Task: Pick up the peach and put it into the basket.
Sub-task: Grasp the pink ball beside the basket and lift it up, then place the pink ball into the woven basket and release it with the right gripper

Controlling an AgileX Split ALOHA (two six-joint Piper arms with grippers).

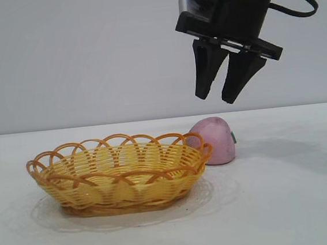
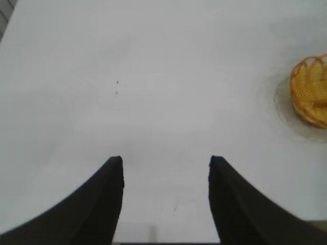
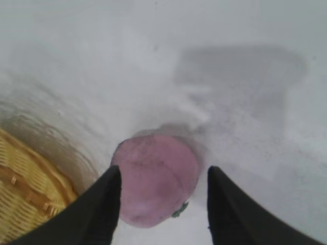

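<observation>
One peach sits upright just behind the basket rim, leaf stub facing right. Right gripper hangs above it, spread wide, empty. Left gripper is open over bare table.

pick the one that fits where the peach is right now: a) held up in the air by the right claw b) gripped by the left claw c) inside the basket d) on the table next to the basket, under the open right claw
d: the peach sits on the table just beside the basket, and the right claw hangs open above it, not touching it.
</observation>
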